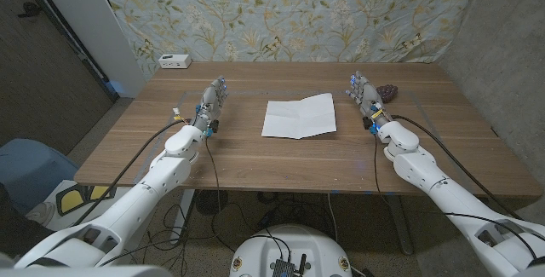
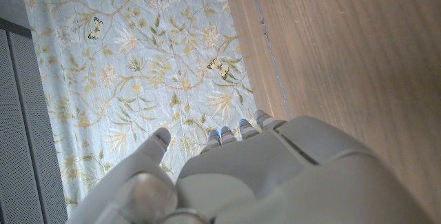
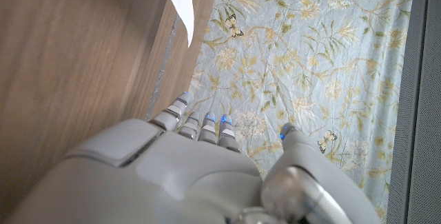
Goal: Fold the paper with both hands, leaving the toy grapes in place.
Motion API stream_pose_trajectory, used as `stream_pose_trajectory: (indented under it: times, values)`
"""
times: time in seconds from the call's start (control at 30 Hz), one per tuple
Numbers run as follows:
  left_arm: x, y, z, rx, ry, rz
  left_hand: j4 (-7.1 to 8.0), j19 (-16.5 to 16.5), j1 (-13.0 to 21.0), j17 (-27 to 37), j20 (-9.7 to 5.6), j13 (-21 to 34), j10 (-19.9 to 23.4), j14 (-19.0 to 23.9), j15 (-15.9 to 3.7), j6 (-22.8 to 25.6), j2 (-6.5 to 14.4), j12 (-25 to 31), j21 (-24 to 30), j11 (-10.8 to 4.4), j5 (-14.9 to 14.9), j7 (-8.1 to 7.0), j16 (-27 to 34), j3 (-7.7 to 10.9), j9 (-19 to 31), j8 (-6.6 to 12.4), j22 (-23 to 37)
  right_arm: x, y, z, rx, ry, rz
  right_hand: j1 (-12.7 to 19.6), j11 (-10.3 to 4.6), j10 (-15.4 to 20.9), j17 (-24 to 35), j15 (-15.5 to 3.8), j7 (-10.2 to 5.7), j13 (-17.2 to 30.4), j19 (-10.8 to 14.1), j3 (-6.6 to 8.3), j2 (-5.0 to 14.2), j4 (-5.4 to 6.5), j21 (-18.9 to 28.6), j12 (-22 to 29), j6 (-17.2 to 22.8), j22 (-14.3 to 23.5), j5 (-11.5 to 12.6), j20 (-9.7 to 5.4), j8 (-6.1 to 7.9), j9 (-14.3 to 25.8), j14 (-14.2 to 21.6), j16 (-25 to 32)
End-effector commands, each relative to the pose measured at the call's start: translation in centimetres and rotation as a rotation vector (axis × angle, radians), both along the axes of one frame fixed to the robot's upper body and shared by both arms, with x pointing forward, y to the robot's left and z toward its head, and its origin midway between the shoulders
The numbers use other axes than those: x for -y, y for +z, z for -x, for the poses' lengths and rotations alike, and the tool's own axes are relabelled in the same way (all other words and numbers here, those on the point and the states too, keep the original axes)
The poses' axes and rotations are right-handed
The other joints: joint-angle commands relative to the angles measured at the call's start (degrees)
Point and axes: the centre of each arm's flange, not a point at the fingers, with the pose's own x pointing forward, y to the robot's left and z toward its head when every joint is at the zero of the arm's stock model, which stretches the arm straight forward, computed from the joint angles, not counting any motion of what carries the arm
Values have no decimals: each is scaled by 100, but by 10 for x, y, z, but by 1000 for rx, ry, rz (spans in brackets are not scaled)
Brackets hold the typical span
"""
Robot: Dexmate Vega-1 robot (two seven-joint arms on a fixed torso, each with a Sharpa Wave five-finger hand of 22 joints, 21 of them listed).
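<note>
No readable text, label, brand, number or sign anywhere.

A white sheet of paper (image 1: 299,116) lies folded in the middle of the wooden table (image 1: 255,162). The left hand (image 1: 213,100) and right hand (image 1: 364,92) stand apart on either side, holding nothing. Dark toy grapes (image 1: 387,91) sit just beside the right hand. A small white box (image 1: 174,60) rests near the far left corner.
</note>
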Motion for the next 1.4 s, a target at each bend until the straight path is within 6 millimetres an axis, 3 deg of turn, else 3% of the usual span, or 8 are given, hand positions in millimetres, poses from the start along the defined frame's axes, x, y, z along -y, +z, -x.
stream_pose_trajectory:
  times: [0.03,0.23,1.4]
  values:
    - [-1,0,-2,-2,10,5,-1,-27,-12,24,-31,26,-823,-1016,-99,-765,399,28,30,-33,36,-41,33,31,8,27,18,-5,11,-5,17,-89,119,120,77,-6,9,165,-42,20,-33,60,-17,-55,27,33,67,17,23,218,31,21,-8,35]
    - [0,0,-2,-5,11,1,-16,-6,-15,20,-12,26,-800,-993,-102,-747,381,38,29,-11,36,-47,37,24,8,35,18,-8,14,-3,25,-148,212,191,78,7,4,178,-113,22,-50,92,-14,-113,33,33,102,21,9,294,42,22,-1,38]
    - [3,-5,6,-10,14,-16,-54,7,-24,14,13,25,-793,-990,-92,-738,348,40,-9,-8,39,-43,26,3,7,35,19,-26,22,22,81,-354,536,422,56,137,10,105,-169,28,41,224,74,-284,91,60,190,27,-80,310,57,29,142,92]
